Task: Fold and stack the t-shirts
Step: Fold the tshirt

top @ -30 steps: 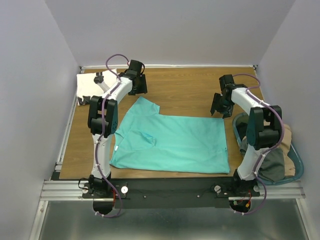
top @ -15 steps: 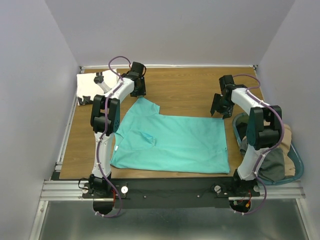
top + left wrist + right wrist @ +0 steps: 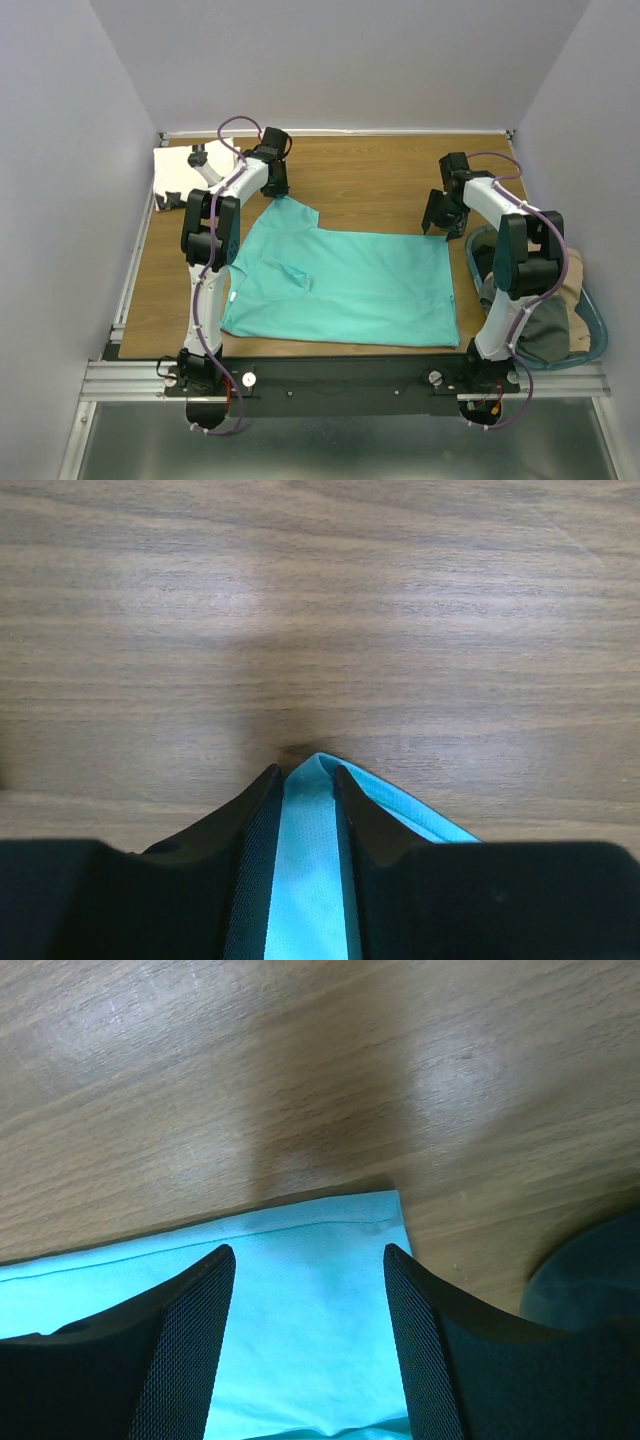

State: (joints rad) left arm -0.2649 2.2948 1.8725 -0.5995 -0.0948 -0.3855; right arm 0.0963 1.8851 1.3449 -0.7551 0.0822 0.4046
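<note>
The turquoise t-shirt (image 3: pixel 340 285) lies spread flat on the wooden table, one sleeve pointing toward the far left. My left gripper (image 3: pixel 277 190) is down on that sleeve tip. In the left wrist view its gripper (image 3: pixel 303 770) has narrowed jaws, still a little apart, with a strip of the turquoise cloth (image 3: pixel 305 880) filling the gap. My right gripper (image 3: pixel 437 225) hovers open over the shirt's far right corner (image 3: pixel 300 1310), its jaws wide to either side in the right wrist view (image 3: pixel 305 1250). The white t-shirt (image 3: pixel 180 175) with black marks lies folded at the far left.
A blue-rimmed bin (image 3: pixel 590 320) holding more clothes sits on the table's right end; its dark rim (image 3: pixel 590 1270) shows beside my right fingers. Walls close in the table at the back and both sides.
My left gripper has come down onto the sleeve tip and its jaws have narrowed around the cloth. The right arm and the shirt have hardly moved.
</note>
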